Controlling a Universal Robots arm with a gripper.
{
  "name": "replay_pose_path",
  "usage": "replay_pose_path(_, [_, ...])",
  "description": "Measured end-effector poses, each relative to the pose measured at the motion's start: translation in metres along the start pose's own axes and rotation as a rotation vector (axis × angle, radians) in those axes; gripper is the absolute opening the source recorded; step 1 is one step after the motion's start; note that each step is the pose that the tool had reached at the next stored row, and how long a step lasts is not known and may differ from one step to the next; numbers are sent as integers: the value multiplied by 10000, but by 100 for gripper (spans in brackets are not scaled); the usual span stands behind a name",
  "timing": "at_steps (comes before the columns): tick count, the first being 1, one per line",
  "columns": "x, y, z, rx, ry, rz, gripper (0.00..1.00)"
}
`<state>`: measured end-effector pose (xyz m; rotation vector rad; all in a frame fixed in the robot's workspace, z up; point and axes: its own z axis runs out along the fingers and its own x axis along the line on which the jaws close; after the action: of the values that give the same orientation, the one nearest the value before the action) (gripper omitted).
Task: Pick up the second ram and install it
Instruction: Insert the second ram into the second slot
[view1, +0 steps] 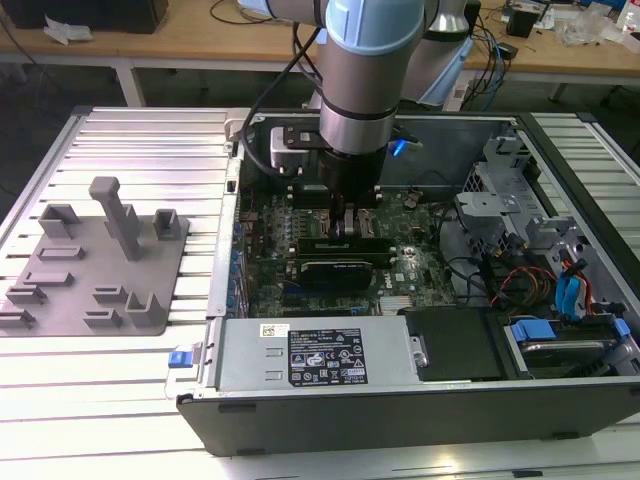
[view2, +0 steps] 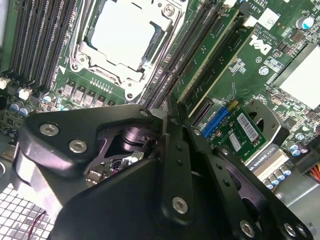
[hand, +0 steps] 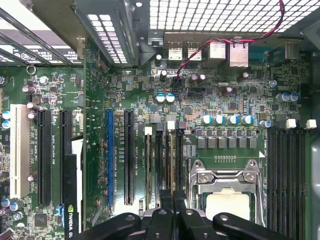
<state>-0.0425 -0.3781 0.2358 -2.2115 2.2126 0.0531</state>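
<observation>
Looking down into the open computer case (view1: 560, 180), the gripper (view1: 350, 228) sits at the centre of the exterior view, low over the motherboard (view1: 270, 270). In the second wrist view its fingers (view2: 172, 150) are drawn narrow, practically together; whether they're pinching anything is hard to say. The second ram (view2: 220, 55) looks like the green stick standing in a memory slot. Its middle is right at the gripper (view2: 167, 117), and its long axis runs straight away from the claw on both sides, parallel to the neighbouring black slots and beside the processor socket (view2: 125, 35). So stick and claw are basically lined up, touching or nearly so. Room is tight, with slots packed close on both sides. Over at the exterior view's left, the grey holder tray (view1: 100, 270) rests on the slatted table (view1: 140, 140), well apart from the action.
</observation>
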Motion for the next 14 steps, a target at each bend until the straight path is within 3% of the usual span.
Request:
replay_pose_path(11, [1,0,33,20,-1,-1,9])
replay_pose_path(14, [0,1,9,22,-2,-1,9])
